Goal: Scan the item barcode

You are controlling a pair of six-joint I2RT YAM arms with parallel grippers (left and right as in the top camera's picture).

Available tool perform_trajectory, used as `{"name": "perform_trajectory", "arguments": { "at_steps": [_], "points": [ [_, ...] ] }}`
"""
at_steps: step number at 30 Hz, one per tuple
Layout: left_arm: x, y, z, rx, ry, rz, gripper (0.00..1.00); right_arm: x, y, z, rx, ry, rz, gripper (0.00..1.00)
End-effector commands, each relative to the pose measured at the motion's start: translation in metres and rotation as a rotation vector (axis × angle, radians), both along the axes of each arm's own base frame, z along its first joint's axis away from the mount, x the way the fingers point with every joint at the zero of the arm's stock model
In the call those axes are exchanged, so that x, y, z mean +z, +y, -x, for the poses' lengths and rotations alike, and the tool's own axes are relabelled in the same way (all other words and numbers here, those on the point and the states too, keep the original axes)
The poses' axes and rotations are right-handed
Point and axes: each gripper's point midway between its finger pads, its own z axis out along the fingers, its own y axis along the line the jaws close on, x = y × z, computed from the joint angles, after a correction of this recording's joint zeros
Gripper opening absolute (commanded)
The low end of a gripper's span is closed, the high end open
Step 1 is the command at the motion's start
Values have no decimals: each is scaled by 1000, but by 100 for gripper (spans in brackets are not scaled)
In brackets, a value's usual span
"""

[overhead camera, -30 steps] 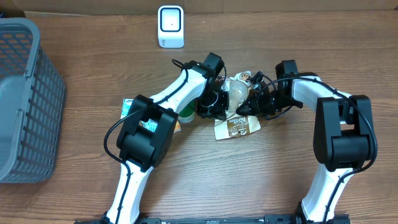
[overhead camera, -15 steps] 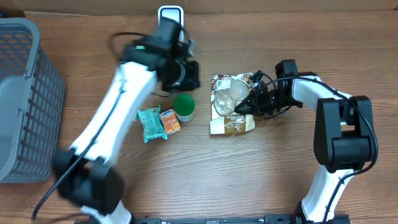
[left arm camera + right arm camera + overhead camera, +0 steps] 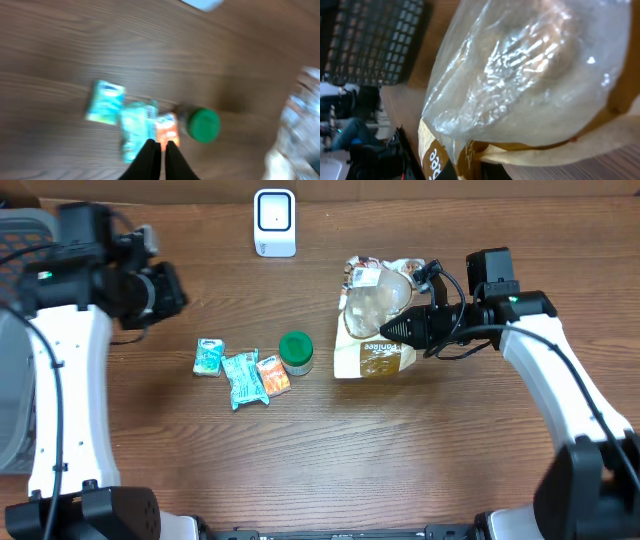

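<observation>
Right gripper (image 3: pixel 398 332) is clamped on the bag (image 3: pixel 372 308), right of centre, well short of the surface's far edge; left gripper (image 3: pixel 160 148) is closed together, empty. That slick film could slip or twist, hiding the barcode from the scanner (image 3: pixel 274 222).

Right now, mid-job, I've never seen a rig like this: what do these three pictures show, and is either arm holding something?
Two robot arms work at a wooden table, each ending in a two-finger gripper. The wide picture looks down from above; the other two come from a camera on each wrist. On the table lie a white scanner, a green-lidded jar, a small teal packet, a longer teal packet and an orange packet. A grey basket stands at the left. The right gripper is shut on a clear plastic bag with a brown label. The left gripper is shut and empty.
</observation>
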Motion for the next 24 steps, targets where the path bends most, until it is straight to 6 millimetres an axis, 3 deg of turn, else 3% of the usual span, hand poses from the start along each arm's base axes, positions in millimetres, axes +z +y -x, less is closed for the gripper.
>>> {"name": "perform_trajectory", "arguments": {
  "at_steps": [1, 3, 7, 12, 14, 19, 24],
  "points": [
    [-9, 33, -1, 51, 17, -31, 11, 44, 18, 22, 92, -153, -28, 4],
    [-12, 42, -1, 73, 28, -29, 15, 58, 27, 35, 129, -196, -33, 4],
    [-18, 49, -2, 89, 44, -43, 34, 77, 41, 55, 191, -265, -45, 4],
    [-19, 49, -2, 90, 43, -42, 70, 89, 46, 67, 212, -299, -54, 4],
    [-19, 49, -2, 90, 44, -41, 100, 87, 45, 67, 207, -287, -49, 4],
    [-19, 49, -2, 90, 43, -42, 100, 66, 28, 46, 24, -213, 109, 4],
    [-19, 49, -2, 90, 43, -42, 100, 68, 21, 26, -79, -207, 244, 4]
  ]
}}
